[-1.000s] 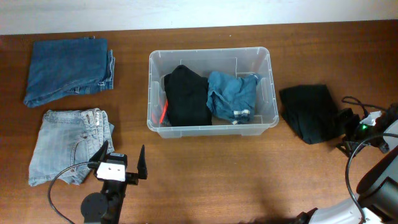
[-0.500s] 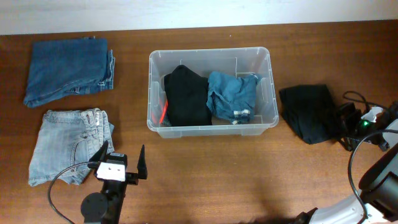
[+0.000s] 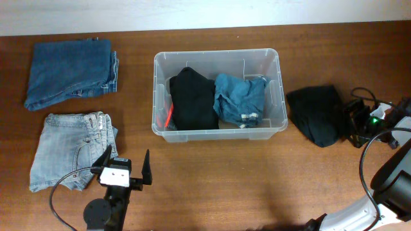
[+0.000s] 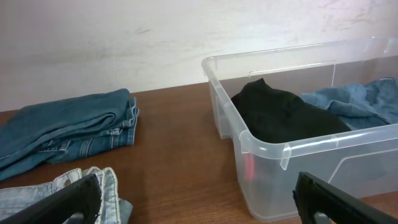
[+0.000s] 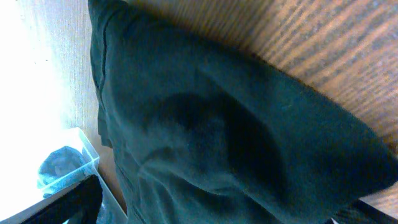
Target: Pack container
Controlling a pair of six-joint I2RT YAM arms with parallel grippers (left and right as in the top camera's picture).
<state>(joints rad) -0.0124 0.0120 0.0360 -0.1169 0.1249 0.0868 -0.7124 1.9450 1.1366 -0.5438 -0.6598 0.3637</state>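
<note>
Right wrist view: black cloth (image 5: 205, 124) is cut off by the top, right and bottom edges; right gripper (image 3: 354, 124) fingers (image 5: 71, 202) are cropped at the bottom corners. Overhead: red item (image 3: 168, 117) in the container (image 3: 215, 54) is mostly hidden under a black garment (image 3: 192, 96); not identifiable.

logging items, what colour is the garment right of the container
Black garment, clearest in the overhead view.

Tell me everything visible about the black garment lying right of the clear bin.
The black garment is folded, soft dark fabric with gentle creases and a seamed edge, lying flat on the wooden table right of the container, apart from it. The right gripper, open, sits at its right edge; contact cannot be judged.
</note>
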